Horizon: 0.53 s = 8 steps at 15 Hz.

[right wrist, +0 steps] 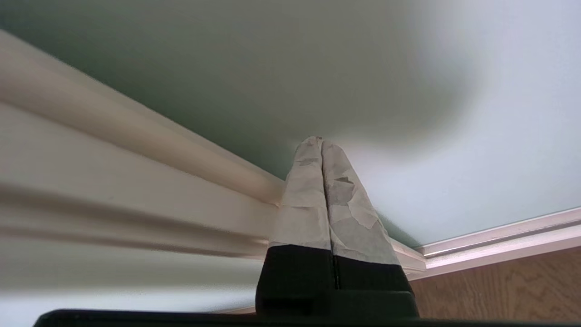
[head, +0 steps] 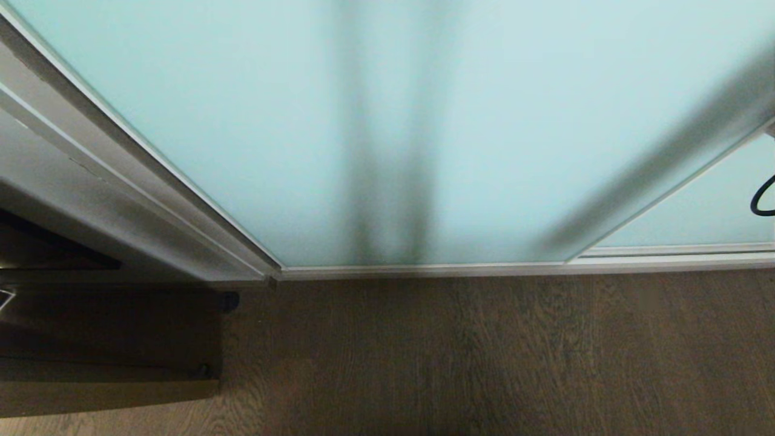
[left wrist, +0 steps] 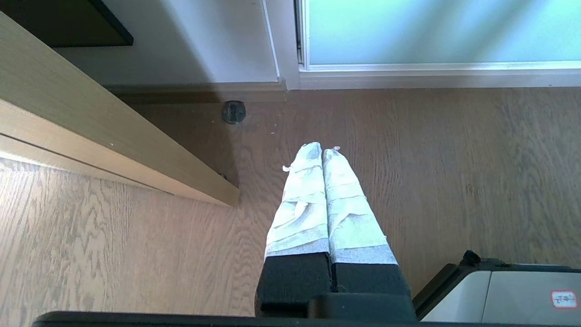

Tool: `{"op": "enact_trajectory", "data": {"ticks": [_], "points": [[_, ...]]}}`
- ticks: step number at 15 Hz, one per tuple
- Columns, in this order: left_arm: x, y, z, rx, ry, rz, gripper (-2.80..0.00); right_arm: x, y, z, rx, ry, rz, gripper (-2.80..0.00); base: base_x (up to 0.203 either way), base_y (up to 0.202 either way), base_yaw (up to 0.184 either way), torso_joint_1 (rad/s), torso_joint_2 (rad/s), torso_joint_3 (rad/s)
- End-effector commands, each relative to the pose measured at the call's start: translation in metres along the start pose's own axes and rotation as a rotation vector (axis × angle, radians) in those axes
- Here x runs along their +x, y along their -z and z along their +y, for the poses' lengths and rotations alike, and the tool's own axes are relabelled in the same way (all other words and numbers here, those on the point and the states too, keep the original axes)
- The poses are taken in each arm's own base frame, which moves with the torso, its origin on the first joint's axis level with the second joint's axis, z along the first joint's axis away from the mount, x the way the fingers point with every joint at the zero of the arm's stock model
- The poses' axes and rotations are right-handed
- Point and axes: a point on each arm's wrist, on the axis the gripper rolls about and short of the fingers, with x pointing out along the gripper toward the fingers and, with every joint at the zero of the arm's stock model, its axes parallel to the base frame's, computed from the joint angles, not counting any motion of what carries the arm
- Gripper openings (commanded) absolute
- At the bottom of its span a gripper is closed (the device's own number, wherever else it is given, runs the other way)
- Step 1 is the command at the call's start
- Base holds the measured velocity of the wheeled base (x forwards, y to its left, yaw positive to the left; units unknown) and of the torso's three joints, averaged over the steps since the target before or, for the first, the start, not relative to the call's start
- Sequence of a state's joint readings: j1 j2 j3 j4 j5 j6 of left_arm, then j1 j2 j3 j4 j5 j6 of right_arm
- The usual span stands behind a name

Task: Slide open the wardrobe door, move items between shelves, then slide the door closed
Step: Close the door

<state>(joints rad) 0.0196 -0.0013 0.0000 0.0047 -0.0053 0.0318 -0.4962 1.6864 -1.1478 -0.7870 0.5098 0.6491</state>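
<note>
Sliding wardrobe door (head: 254,109) fills the head view from 9 to 3 o'clock, closed. Right gripper (right wrist: 322,141), fingers pressed together and empty, points at its glass beside the frame. Left gripper (left wrist: 322,151), fingers likewise together and empty, hangs over the floor (left wrist: 454,172).

ahead: sliding wardrobe door (head: 254,121) blocks | left: wooden board (left wrist: 113,136) | below: open floor (head: 484,351)

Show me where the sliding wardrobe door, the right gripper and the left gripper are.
sliding wardrobe door (head: 242,121), head view, frosted glass.
right gripper (right wrist: 321,141), right wrist view, shut fingertips.
left gripper (left wrist: 322,147), left wrist view, shut fingertips.
</note>
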Motion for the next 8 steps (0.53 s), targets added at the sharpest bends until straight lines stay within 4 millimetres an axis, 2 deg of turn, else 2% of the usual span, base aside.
{"op": "enact_trajectory", "data": {"ticks": [1,3,8], "points": [[0.0,0.0,0.0,0.0,0.0,0.001,-2.8,-0.006,-0.004,0.0,-0.013,0.009,-0.015,-2.8,0.0,0.0,0.0,0.0,0.0,0.0],[0.0,0.0,0.0,0.0,0.0,0.001,-2.8,-0.017,-0.008,-0.006,-0.055,0.046,-0.03,-2.8,0.0,0.0,0.0,0.0,0.0,0.0],[0.0,0.0,0.0,0.0,0.0,0.001,-2.8,-0.053,-0.01,-0.003,-0.22,0.118,-0.04,-2.8,0.0,0.0,0.0,0.0,0.0,0.0]]}}
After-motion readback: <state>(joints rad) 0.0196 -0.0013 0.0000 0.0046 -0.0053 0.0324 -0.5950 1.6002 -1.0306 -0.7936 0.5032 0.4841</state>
